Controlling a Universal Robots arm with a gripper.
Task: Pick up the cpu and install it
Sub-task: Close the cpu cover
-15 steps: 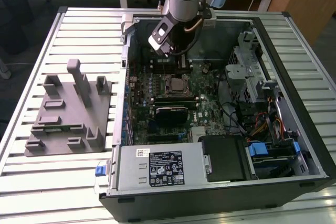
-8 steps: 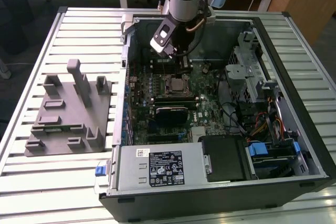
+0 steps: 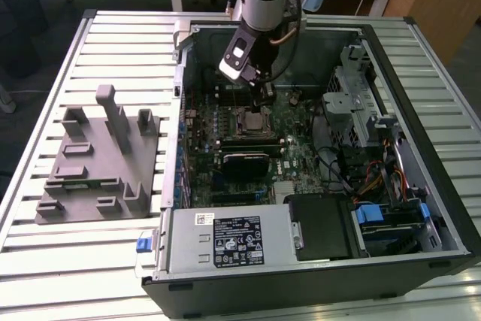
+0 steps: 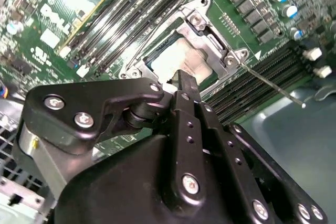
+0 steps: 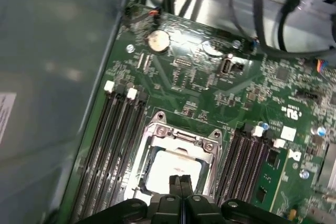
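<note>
The cpu point(image 5: 169, 167) is a pale silver square lying flat in the motherboard socket, with the metal socket frame point(image 5: 181, 136) around its edges. Both wrist views show it point(image 4: 178, 59) just beyond my fingertips. My gripper point(image 5: 180, 181) hangs right above the socket with its two black fingers pressed together and nothing between them. In the exterior view the gripper point(image 3: 263, 98) is inside the open computer case, over the socket point(image 3: 252, 120). A thin metal lever rod point(image 4: 273, 85) sticks out sideways from the socket.
Memory slots point(image 5: 113, 129) run along both sides of the socket. A black heatsink block point(image 3: 242, 163) lies just nearer the case front. The grey plastic fixture point(image 3: 98, 163) stands on the slatted table at the exterior view's left. Drive cage point(image 3: 361, 107) and cables crowd the right.
</note>
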